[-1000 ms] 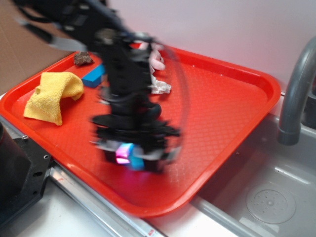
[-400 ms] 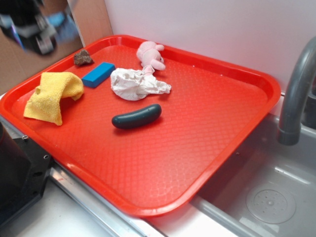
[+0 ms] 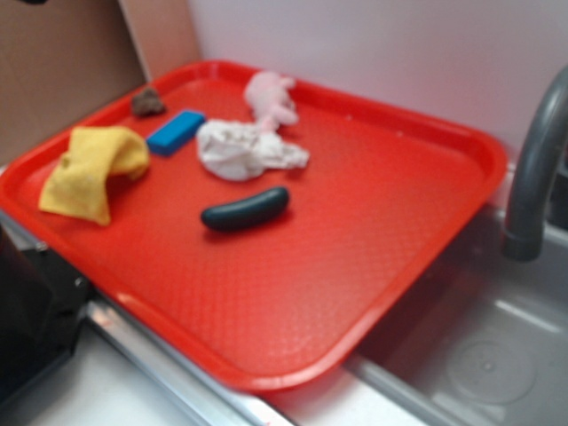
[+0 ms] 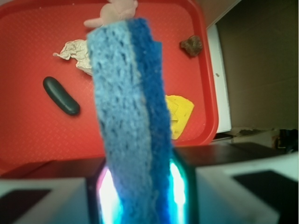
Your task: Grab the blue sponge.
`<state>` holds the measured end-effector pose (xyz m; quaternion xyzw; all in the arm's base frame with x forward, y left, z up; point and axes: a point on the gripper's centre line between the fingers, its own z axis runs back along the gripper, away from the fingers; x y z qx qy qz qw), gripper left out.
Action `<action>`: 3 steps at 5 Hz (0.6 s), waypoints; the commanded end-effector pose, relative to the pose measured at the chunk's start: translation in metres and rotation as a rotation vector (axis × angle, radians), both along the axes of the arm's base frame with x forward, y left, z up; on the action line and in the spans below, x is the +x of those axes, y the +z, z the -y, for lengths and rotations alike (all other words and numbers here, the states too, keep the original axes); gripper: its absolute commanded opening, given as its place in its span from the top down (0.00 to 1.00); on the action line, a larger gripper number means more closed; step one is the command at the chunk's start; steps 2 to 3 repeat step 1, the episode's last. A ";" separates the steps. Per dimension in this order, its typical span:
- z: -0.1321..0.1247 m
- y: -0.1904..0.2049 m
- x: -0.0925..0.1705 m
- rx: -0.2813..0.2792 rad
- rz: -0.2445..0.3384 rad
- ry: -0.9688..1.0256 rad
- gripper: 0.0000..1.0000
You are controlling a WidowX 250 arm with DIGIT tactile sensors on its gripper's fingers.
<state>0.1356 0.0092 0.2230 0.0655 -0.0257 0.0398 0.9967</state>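
Observation:
The blue sponge (image 4: 128, 102) fills the middle of the wrist view. It is porous, with a lighter blue layer on the left and a darker blue layer on the right. My gripper (image 4: 140, 196) is shut on its lower end, and the glowing pads (image 4: 106, 191) press on both sides. The sponge hangs high above the red tray (image 4: 28, 130). In the exterior view neither the gripper nor the sponge shows.
On the red tray (image 3: 382, 222) lie a smooth blue block (image 3: 175, 131), a yellow cloth (image 3: 89, 169), a dark green pickle (image 3: 246, 209), a crumpled white cloth (image 3: 244, 149), a pink toy (image 3: 271, 98) and a brown lump (image 3: 147, 102). A grey faucet (image 3: 532, 177) and sink (image 3: 479, 355) stand at the right.
The arm rose from low over the tray's front, swung up to the far left, and has left the exterior view with the sponge.

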 end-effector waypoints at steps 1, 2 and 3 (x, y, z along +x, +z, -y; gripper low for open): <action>0.017 0.007 0.018 0.021 0.021 0.000 1.00; 0.017 0.007 0.018 0.021 0.021 0.000 1.00; 0.017 0.007 0.018 0.021 0.021 0.000 1.00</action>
